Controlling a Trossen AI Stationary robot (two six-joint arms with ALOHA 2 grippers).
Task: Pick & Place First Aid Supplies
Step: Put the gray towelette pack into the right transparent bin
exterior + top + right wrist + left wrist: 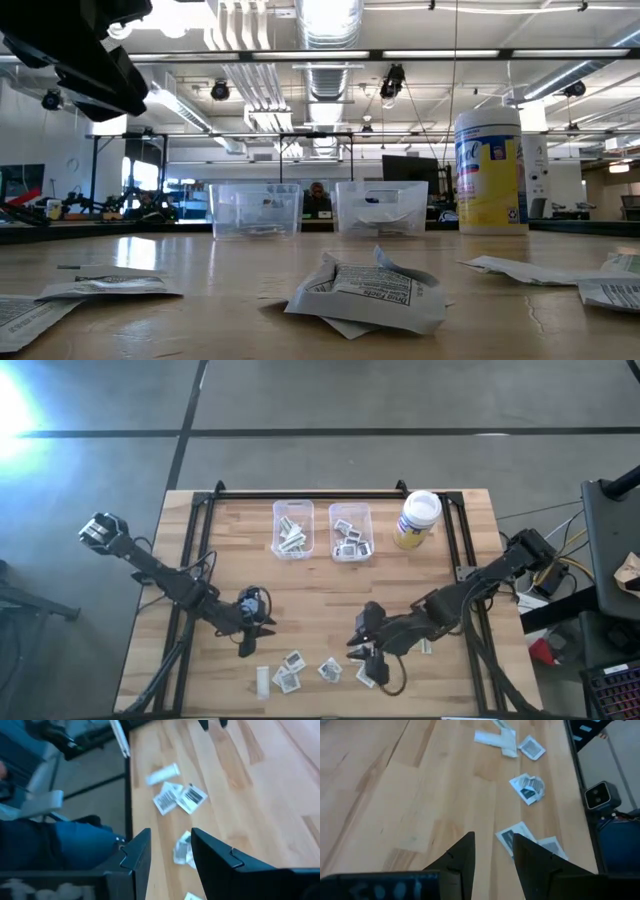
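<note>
At the far edge of the wooden table [320,585], two clear plastic bins stand side by side: the left bin [293,528] holds a heap of pale strips and packets, the right bin [351,532] holds square white packets with dark print. Just right of them stands a yellow wipes canister [417,519] with a white lid, upright, apart from both bins. A black metal frame [310,495] runs along the table's back and sides. In the low view the bins and the canister stand in a row behind the loose packets.

The remaining first aid packets [290,670] lie scattered along the near edge of the table: a pale narrow strip [263,680] at the left, then several square white packets with dark print [330,668], some overlapping, and one more packet [425,646] off to the right beside the right arm. In the low view the nearest packet [368,292] is crumpled, lying on another, with its printed face showing.

The left gripper [256,632] hangs above the table left of centre, just behind the scattered packets, its fingers [457,865] slightly parted and holding nothing. The right gripper [362,650] hovers over the packets at the right end of the scatter, its fingers [137,855] likewise parted with a gap between them and empty. A person's blue-clad leg [75,842] shows beyond the table's near edge in the right wrist view.
</note>
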